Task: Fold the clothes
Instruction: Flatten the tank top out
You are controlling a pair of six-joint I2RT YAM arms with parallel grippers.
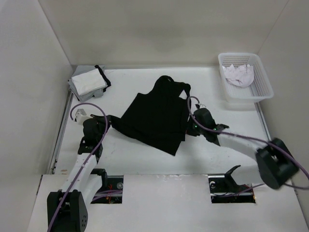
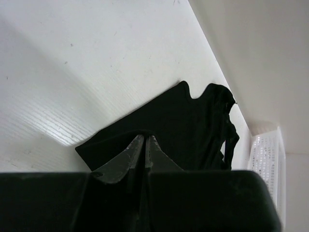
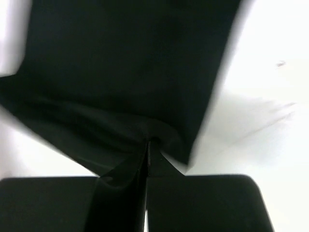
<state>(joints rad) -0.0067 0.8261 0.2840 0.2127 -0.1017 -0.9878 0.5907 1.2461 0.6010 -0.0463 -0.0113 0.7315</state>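
The clothes are one black sleeveless tank top [image 1: 154, 113], lying mostly flat mid-table with its straps bunched toward the back. My left gripper [image 1: 110, 120] is at its near-left corner. In the left wrist view that gripper [image 2: 145, 137] is shut, with the edge of the black fabric [image 2: 193, 125] pinched at its tips. My right gripper [image 1: 191, 126] is at the garment's right edge. In the right wrist view this gripper [image 3: 148, 143] is shut on a puckered fold of the black cloth [image 3: 120, 72], which is lifted slightly off the white table.
A folded grey-and-white stack with black trim [image 1: 89, 81] sits at the back left. A white slotted basket [image 1: 260, 89] holding a white garment [image 1: 239, 73] stands at the back right, and its wall [image 2: 264, 154] also shows in the left wrist view. White walls enclose the table.
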